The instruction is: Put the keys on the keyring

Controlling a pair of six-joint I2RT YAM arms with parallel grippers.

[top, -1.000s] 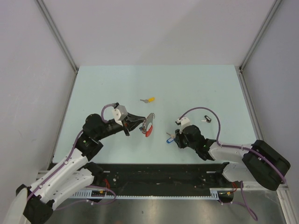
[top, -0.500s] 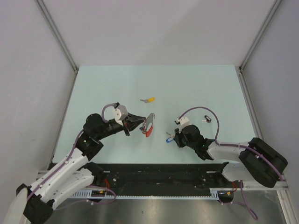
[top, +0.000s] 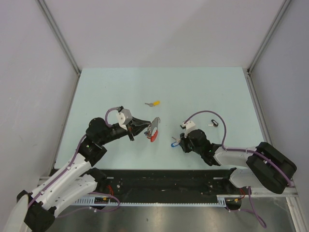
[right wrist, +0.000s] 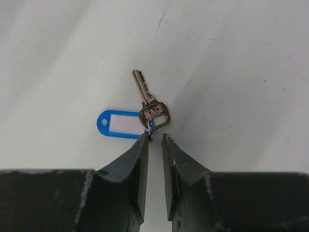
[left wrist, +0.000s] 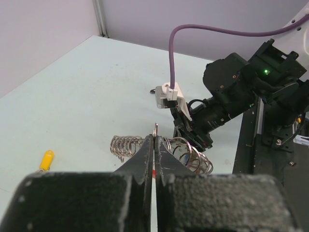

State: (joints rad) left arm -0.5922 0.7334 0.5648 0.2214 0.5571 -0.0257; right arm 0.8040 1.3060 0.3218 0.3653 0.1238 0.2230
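Note:
My left gripper [top: 146, 128] hovers over the middle of the table, shut on the thin silver keyring [left wrist: 155, 128], which stands up edge-on between its tips [left wrist: 154, 138]. Silver coiled loops [left wrist: 123, 144] spread out on both sides of the jaws, and the red strap [top: 153, 137] hangs below. A silver key [right wrist: 150, 103] joined to a blue tag [right wrist: 118, 123] lies flat on the table right in front of my right gripper [right wrist: 154, 138]. Its jaws stand narrowly open with nothing between them, and the left tip touches the key's small ring. The same key shows as a blue spot [top: 174, 143].
A yellow-capped key [top: 154, 103] lies on the table beyond the left gripper, also low at the left of the left wrist view [left wrist: 46, 159]. A small dark ring piece [top: 214, 123] lies right of the right wrist. The black base rail [top: 164, 186] runs along the near edge.
The right arm has crept slightly left toward the blue-tagged key, its jaws staying narrowly apart. The left arm and the keyring have not moved.

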